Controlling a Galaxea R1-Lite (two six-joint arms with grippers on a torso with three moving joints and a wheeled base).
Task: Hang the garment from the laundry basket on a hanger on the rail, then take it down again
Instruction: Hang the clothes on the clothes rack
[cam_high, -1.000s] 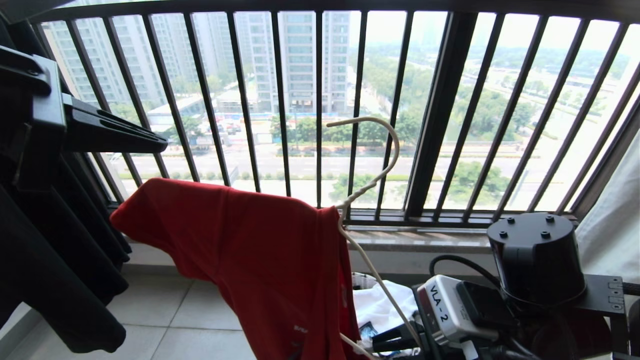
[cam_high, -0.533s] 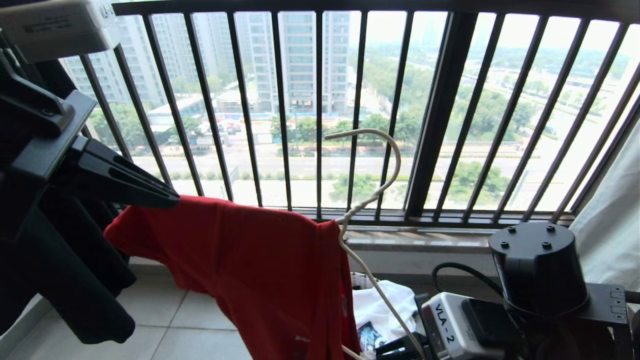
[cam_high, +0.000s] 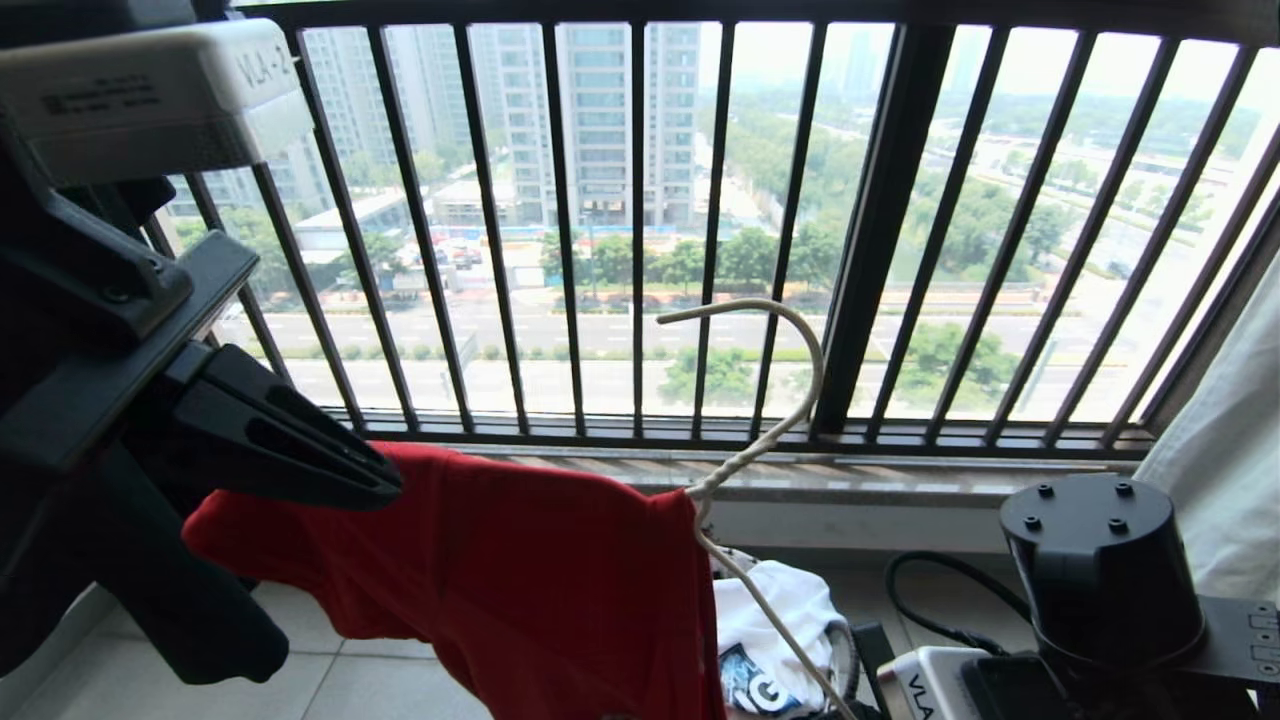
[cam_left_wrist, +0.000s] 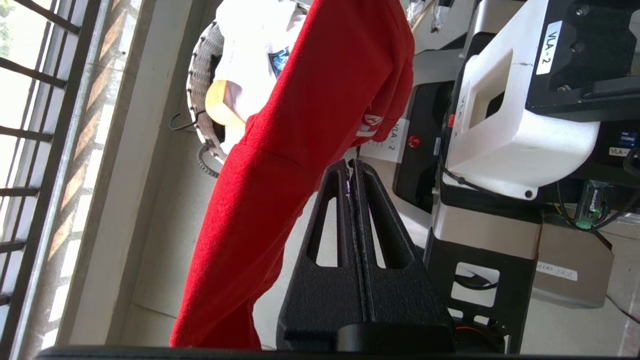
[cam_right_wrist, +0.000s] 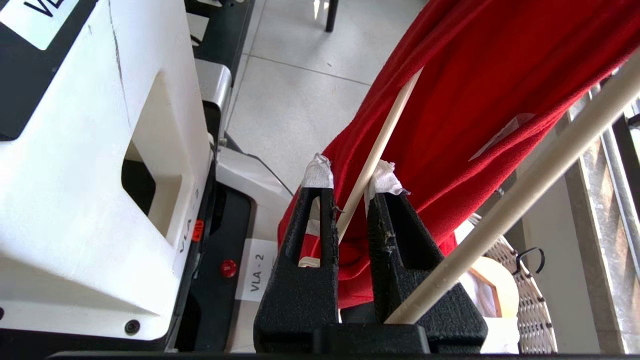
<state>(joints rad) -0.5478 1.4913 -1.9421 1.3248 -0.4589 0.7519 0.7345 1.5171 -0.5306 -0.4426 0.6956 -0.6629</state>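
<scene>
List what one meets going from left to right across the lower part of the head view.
Left gripper → red T-shirt → hanger → basket → right arm → pale cloth.

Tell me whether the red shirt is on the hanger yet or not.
Partly on. The red shirt drapes over one arm of the hanger; the other arm is bare.

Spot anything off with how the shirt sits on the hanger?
Yes. The red T-shirt covers only one side of the wire hanger; the other arm runs bare down to the right gripper, shut on it. The hanger is tilted, hook on no rail. The left gripper, shut, is at the shirt's far shoulder.
</scene>
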